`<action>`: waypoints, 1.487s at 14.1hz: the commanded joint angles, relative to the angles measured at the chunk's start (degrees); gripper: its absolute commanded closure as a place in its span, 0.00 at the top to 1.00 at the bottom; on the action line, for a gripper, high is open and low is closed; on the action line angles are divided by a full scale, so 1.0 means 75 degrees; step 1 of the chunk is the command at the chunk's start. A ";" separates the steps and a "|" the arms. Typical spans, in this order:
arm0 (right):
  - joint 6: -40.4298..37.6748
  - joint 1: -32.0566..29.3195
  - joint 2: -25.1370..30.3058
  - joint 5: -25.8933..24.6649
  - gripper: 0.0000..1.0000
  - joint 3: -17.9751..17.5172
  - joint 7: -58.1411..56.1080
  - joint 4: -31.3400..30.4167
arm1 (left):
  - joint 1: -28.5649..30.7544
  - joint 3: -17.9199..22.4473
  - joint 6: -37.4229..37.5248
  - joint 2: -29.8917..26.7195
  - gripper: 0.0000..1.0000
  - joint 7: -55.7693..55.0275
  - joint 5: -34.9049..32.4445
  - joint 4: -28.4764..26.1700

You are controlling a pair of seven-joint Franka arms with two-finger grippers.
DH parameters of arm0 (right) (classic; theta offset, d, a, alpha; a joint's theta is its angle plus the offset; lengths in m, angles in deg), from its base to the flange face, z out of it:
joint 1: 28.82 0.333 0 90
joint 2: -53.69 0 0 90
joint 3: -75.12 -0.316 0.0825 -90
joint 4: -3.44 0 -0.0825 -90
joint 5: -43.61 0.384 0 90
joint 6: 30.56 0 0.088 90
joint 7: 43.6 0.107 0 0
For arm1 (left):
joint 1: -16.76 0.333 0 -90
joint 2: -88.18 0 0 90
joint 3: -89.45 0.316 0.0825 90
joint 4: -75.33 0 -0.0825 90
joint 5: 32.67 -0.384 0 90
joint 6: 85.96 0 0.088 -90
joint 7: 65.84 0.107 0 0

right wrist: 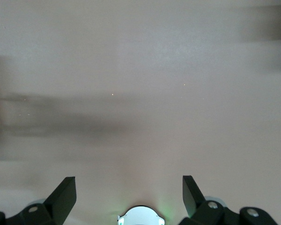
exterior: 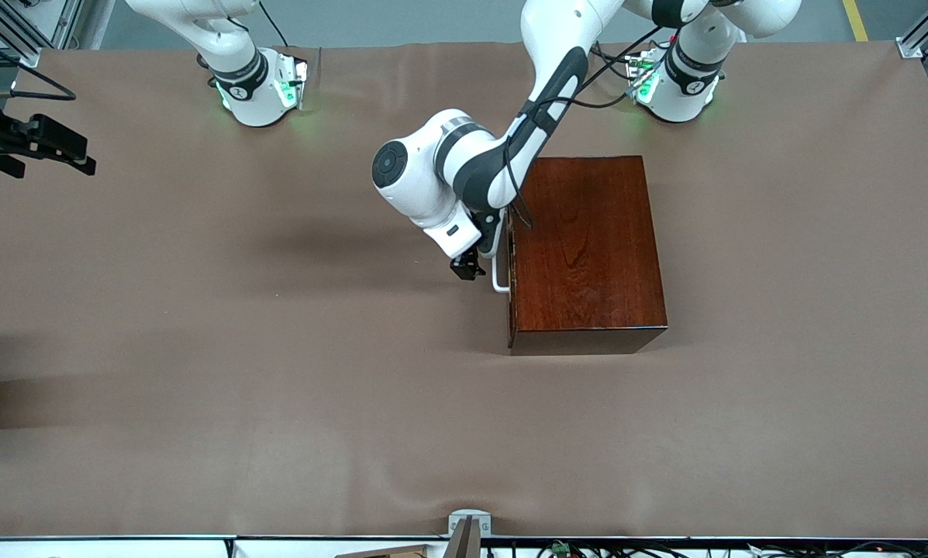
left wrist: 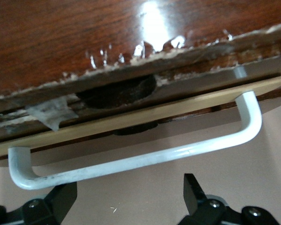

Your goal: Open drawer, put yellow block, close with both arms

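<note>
Closing step done: the left gripper (exterior: 470, 269), jaws spread, faces the shut drawer's handle (left wrist: 131, 161) mid-tabletop; next, move away from the bar. Right gripper (right wrist: 129, 197) waits, jaws spread. No yellow block visible.

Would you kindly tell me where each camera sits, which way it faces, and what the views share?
Front view: high across the table, facing both arms, wooden box and left gripper.
Left wrist view: on the left wrist, facing the drawer handle; own open fingers show.
Right wrist view: looks down at bare table; open right gripper.
Shared: handle, box.
</note>
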 commanded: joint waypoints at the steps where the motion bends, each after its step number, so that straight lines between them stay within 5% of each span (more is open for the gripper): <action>1: -0.0012 -0.0030 0.0204 -0.0047 1.00 -0.0027 -0.0075 -0.0184 | -0.0025 0.0205 0.0022 -0.0444 1.00 0.0527 -0.0196 -0.0085; 11: -0.0012 -0.0065 0.0192 -0.0047 1.00 -0.0027 -0.0063 -0.0172 | 0.1111 0.0229 -0.0025 -0.3068 1.00 0.4710 0.0084 -0.0120; 21: -0.0012 -0.0054 0.0192 -0.0047 1.00 -0.0027 -0.0063 -0.0173 | 0.2458 0.0229 0.0618 -0.4698 1.00 0.8023 0.0144 -0.0354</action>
